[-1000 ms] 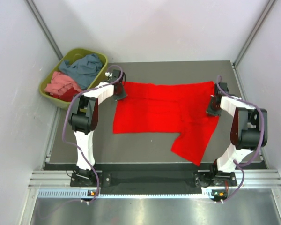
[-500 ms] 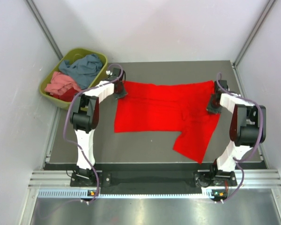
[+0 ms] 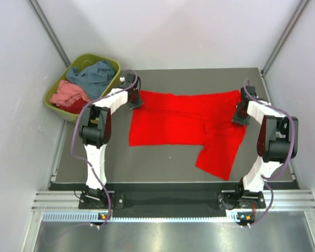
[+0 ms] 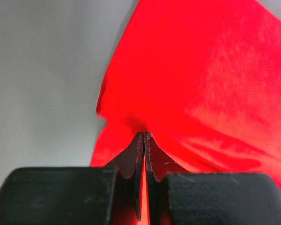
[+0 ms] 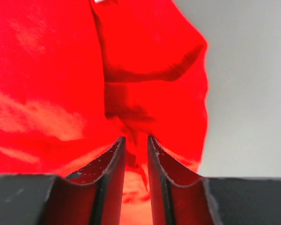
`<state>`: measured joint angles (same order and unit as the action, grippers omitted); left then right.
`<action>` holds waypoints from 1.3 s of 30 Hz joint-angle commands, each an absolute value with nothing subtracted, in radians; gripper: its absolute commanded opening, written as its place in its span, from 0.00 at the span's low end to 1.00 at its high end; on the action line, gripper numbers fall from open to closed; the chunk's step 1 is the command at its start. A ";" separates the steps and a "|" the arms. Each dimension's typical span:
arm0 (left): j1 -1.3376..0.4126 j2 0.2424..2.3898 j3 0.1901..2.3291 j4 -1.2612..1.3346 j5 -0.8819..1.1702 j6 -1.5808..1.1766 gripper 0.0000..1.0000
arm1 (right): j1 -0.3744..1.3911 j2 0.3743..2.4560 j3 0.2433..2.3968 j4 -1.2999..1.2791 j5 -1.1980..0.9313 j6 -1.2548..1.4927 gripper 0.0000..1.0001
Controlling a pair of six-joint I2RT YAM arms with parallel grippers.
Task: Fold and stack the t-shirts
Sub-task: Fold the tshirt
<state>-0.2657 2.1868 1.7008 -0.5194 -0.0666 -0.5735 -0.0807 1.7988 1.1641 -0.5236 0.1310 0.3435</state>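
You've dragged red t-shirt [image 3: 184,118] slightly toward far edge of surface [image 3: 163,163]; left end effector [image 3: 134,101] and right end effector [image 3: 240,116] both farther back. Right jaws now slightly parted.

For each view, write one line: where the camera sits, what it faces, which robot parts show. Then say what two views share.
Top external: above, behind the bases, looking down on table, red t-shirt, tub; both arms show.
Left wrist: on left arm, facing the shirt's edge; shut jaws pinch it.
Right wrist: on right arm, facing the shirt; parted jaws show.
Shared: every view shows the red t-shirt.
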 commanded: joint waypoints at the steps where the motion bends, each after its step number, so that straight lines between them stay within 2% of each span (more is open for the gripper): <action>1: -0.261 2.048 1.690 -0.543 -0.038 -0.578 0.07 | -0.078 1.707 1.264 -0.592 0.170 0.347 0.27; 5: -0.261 2.033 1.690 -0.442 0.086 -0.583 0.10 | -0.077 1.733 1.316 -0.526 0.074 0.341 0.29; 9: -0.262 2.088 1.718 -0.351 0.164 -0.598 0.10 | -0.077 1.825 1.365 -0.433 0.006 0.353 0.26; 12: -0.262 2.182 1.776 -0.312 0.189 -0.588 0.10 | -0.077 1.888 1.385 -0.295 -0.035 0.388 0.20; 15: -0.262 2.265 1.870 -0.279 0.238 -0.563 0.10 | -0.083 1.948 1.365 -0.142 -0.087 0.449 0.20; 17: -0.261 2.304 1.900 -0.267 0.250 -0.560 0.10 | -0.084 1.986 1.396 -0.126 -0.092 0.478 0.20; 21: -0.261 2.414 1.986 -0.315 0.143 -0.574 0.10 | -0.095 2.114 1.558 -0.168 -0.007 0.503 0.23; 24: -0.256 2.495 2.078 -0.363 0.068 -0.577 0.10 | -0.127 2.256 1.737 -0.285 -0.052 0.529 0.22; 30: -0.236 2.624 2.215 -0.310 0.098 -0.640 0.11 | -0.166 2.462 2.012 -0.451 -0.100 0.600 0.21; 35: -0.229 2.661 2.292 -0.252 0.176 -0.676 0.11 | -0.175 2.470 2.031 -0.377 -0.133 0.585 0.22; 39: -0.227 2.567 2.266 -0.255 0.242 -0.654 0.14 | -0.173 2.433 2.028 -0.362 -0.167 0.557 0.24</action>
